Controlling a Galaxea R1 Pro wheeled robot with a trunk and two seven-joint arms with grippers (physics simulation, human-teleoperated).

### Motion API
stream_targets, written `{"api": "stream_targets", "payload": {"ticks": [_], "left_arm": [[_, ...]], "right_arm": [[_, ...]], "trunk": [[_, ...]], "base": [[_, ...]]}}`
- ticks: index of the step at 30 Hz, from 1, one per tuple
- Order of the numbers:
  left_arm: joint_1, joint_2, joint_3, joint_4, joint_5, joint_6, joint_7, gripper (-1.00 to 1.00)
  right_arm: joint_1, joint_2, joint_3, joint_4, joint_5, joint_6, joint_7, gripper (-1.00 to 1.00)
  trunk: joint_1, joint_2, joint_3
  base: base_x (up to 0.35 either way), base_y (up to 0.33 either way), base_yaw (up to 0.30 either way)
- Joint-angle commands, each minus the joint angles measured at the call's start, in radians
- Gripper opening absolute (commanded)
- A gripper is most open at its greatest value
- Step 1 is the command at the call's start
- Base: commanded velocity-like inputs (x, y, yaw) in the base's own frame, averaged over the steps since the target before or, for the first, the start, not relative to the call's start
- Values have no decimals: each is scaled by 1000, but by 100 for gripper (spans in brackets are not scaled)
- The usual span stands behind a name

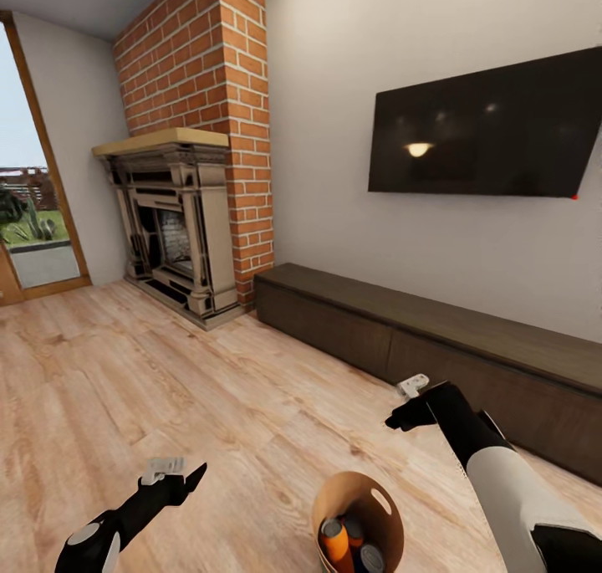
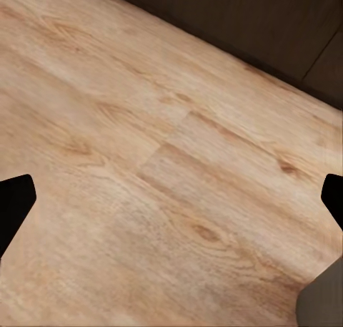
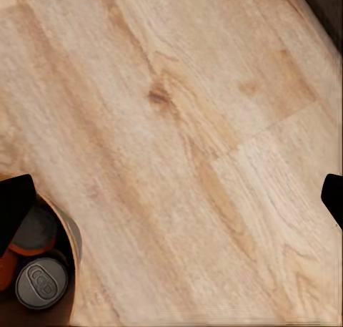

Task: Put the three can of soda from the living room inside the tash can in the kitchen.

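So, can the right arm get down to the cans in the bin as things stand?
Probably yes: the right gripper is open and empty, the bin below it has an open top, and the cans show uncovered inside.

Light matt wood-plank floor (image 1: 167, 389) showing visible grain, rough red brick chimney (image 1: 217, 63) rising matt, glossy black wall screen (image 1: 489, 130) reflecting lamplight, orange cans (image 3: 39, 280) showing grey metal ends

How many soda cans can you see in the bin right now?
3, all inside the bin near the head view's bottom edge: an orange can on the left, a grey-topped can on the right, and a third can partly hidden behind them.
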Motion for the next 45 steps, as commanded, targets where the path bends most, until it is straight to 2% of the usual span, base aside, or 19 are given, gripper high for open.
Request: {"api": "stream_targets", "payload": {"ticks": [1, 5, 9, 16, 18, 21, 27, 33, 41, 45], "left_arm": [[0, 0, 0, 0, 0, 0, 0, 100], [0, 0, 0, 0, 0, 2, 0, 100], [-1, 0, 0, 1, 0, 17, 0, 100], [0, 7, 4, 9, -3, 44, 9, 100], [3, 16, 7, 7, -2, 46, 13, 100], [5, 46, 10, 10, 0, 46, 15, 100], [9, 58, 11, 14, 5, 40, 14, 100], [10, 60, 11, 14, 6, 36, 12, 100], [10, 60, 11, 15, 6, 31, 11, 100], [10, 59, 10, 15, 2, 36, 10, 100]], "right_arm": [[1, -5, 0, 1, -2, 0, 1, 100], [32, -34, 0, 2, 0, -19, 52, 100], [54, -64, 1, 5, 3, -93, 101, 100], [112, -138, -4, 6, -3, -133, 181, 100], [132, -161, -7, 5, -7, -137, 189, 100], [153, -188, -10, 6, -11, -155, 194, 100], [174, -200, -11, 6, -13, -180, 202, 100], [194, -213, -11, 6, -12, -216, 255, 100], [205, -216, -11, 6, -12, -231, 269, 100], [207, -216, -11, 6, -11, -232, 269, 100]], "trunk": [[0, 0, 4], [-2, 1, 19], [-4, 2, 35], [-22, 34, 55], [-22, 34, 54], [-22, 34, 51], [-22, 34, 42], [-22, 34, 32], [-22, 34, 20], [-37, 62, 26]], "base": [[0, 0, 0], [0, 0, 0], [0, 0, 0], [0, 0, 0], [0, 0, 0], [0, 0, 0], [0, 0, 0], [0, 0, 0], [0, 0, 0], [0, 0, 0]]}}
